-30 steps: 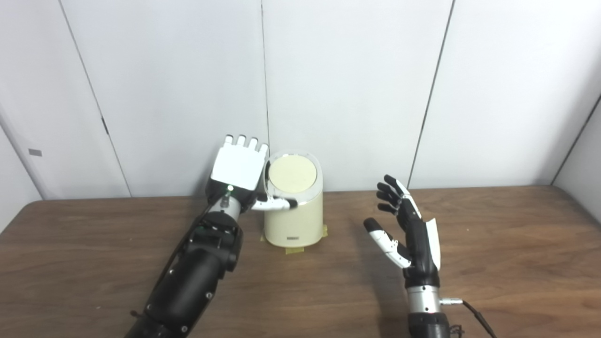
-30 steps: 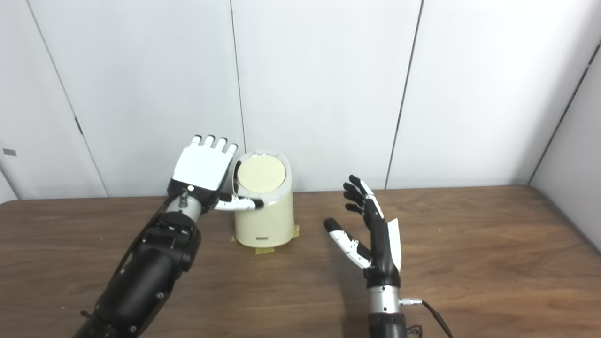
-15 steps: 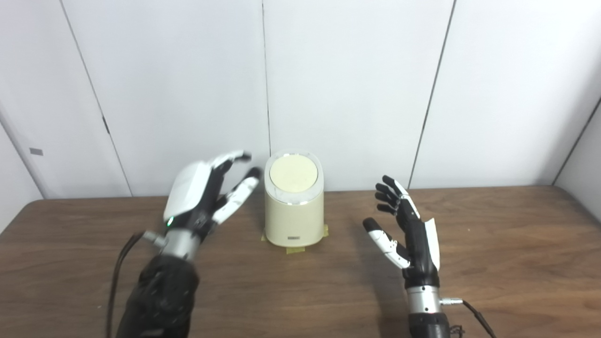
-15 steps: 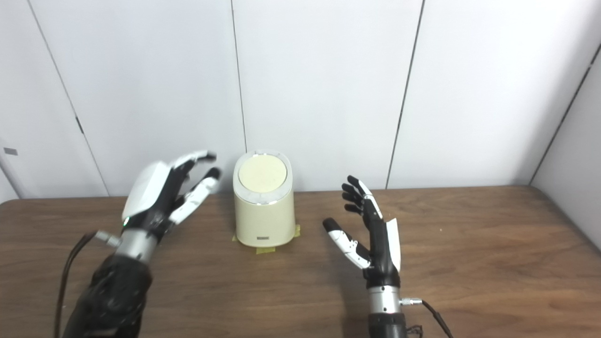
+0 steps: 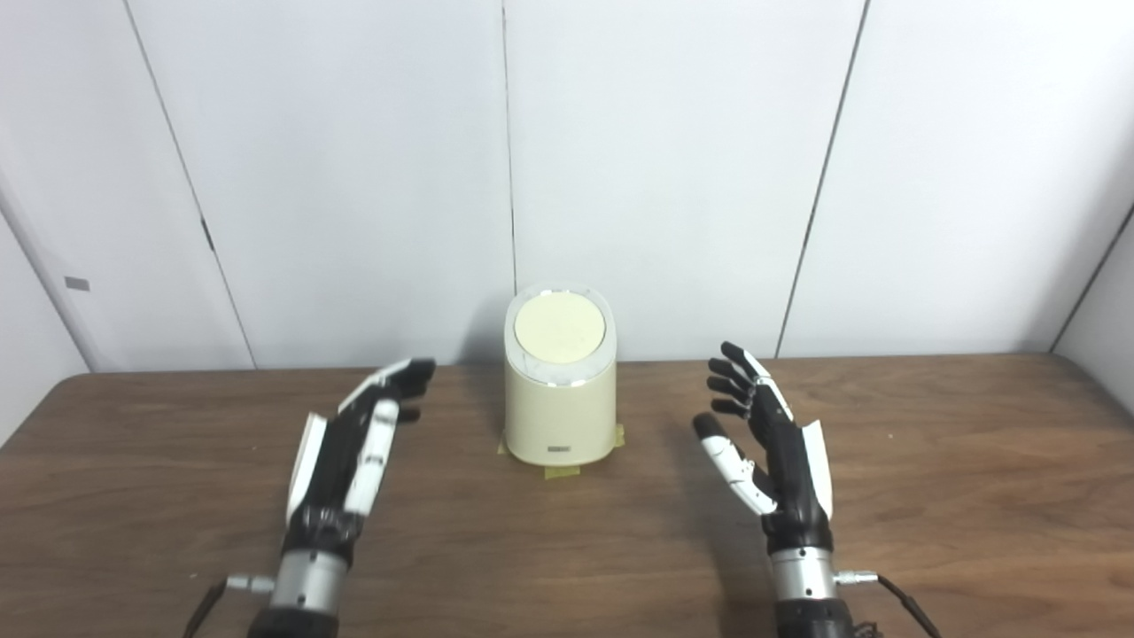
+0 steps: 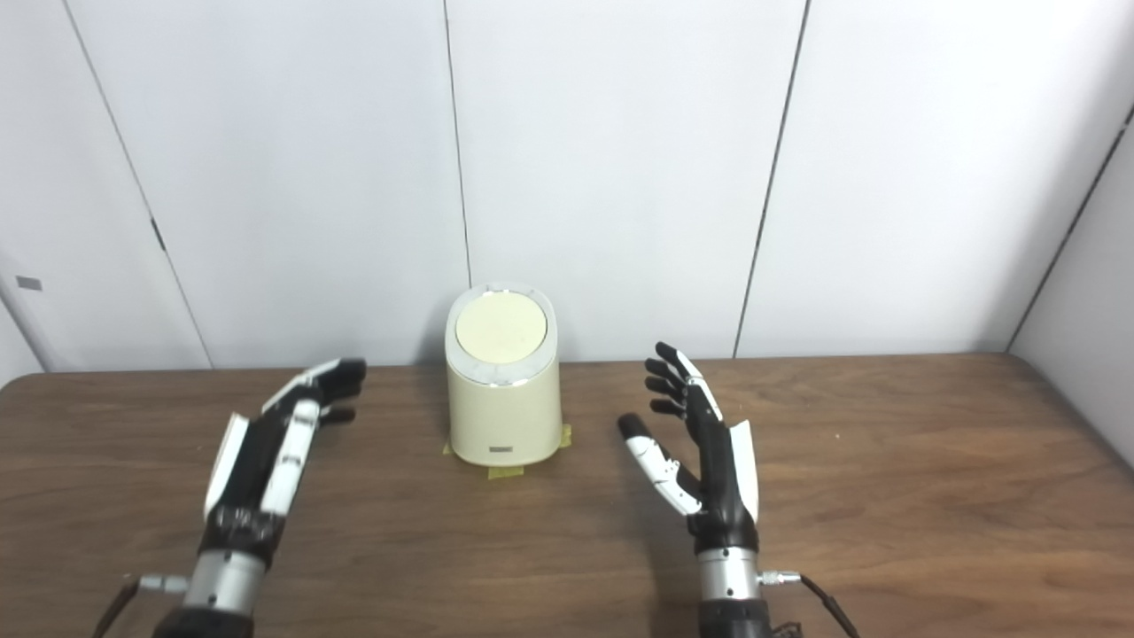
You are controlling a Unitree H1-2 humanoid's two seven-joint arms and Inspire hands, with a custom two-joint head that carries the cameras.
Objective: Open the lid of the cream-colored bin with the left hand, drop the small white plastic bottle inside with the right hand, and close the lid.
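Cream-colored bin (image 5: 560, 409): smooth rounded cylinder, upright at the far middle of the wood-grain table (image 5: 957, 496), set on yellow tape tabs (image 5: 562, 470). Its flat round lid (image 5: 560, 325) lies shut inside a glossy pale rim. Left hand (image 5: 350, 456) hovers near-left of the bin, fingers partly curled, grasping nothing. Right hand (image 5: 769, 452) near-right, palm facing the bin, fingers spread, also holding nothing. Both hands clear of the bin.

Two head cameras side by side, angled down, facing the wall (image 5: 673, 159), sharing the table (image 5: 957, 496)
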